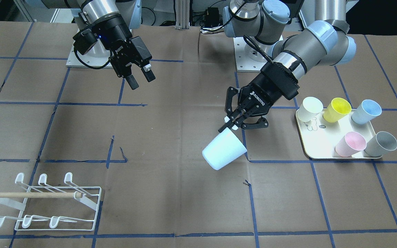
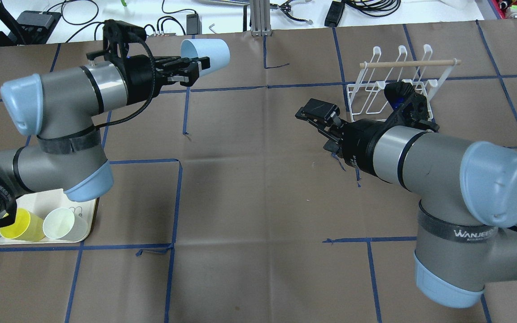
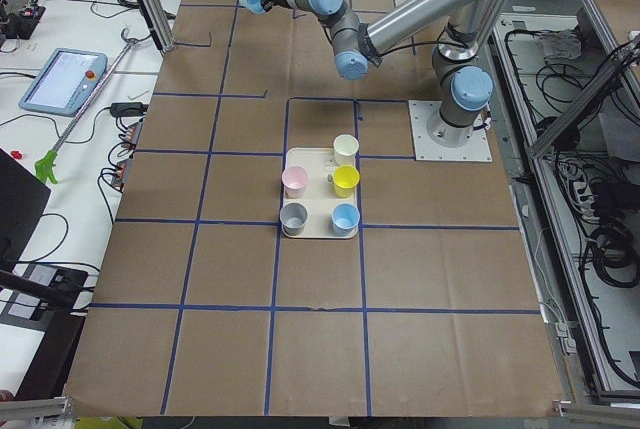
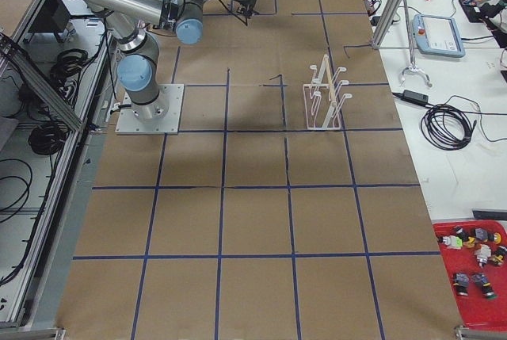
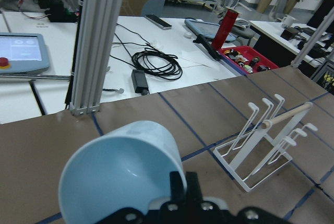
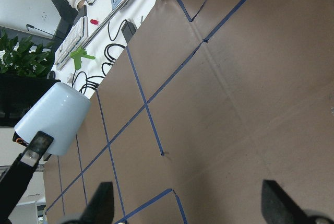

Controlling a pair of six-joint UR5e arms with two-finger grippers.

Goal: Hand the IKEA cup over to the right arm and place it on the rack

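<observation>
You are looking at a brown paper-covered table (image 1: 171, 206) marked with blue tape lines, with two robot arms reaching out over it. The left arm (image 2: 61, 107) holds a pale blue cup (image 1: 224, 151) in the air above the middle of the table. The left end effector (image 1: 231, 124) is clamped on the cup's rim, one finger inside the mouth and one outside. The cup is tipped on its side, its mouth turned back toward the end effector and its base pointing away

The right arm (image 2: 420, 157) is stretched out from the other side. The right end effector (image 1: 141, 80) has its two fingers spread apart with nothing between them. It hangs above the table, well apart from the cup. In the right wrist view you see the cup off to the left and the two fingertips wide apart at the bottom edge

The rack (image 1: 68, 177), low and made of white wire with paddle-tipped prongs, stands on the table on the right arm's side, toward the edge far from the robot. A pale wooden dowel (image 1: 29, 195) lies across it

Near the left arm's base a cream tray (image 1: 322, 141) with a small bear drawing rests on the table. It carries a cream cup (image 1: 309, 108), a yellow cup (image 1: 337, 109), a light blue cup (image 1: 366, 111), a pink cup (image 1: 350, 144) and a grey cup (image 1: 381, 143)
</observation>
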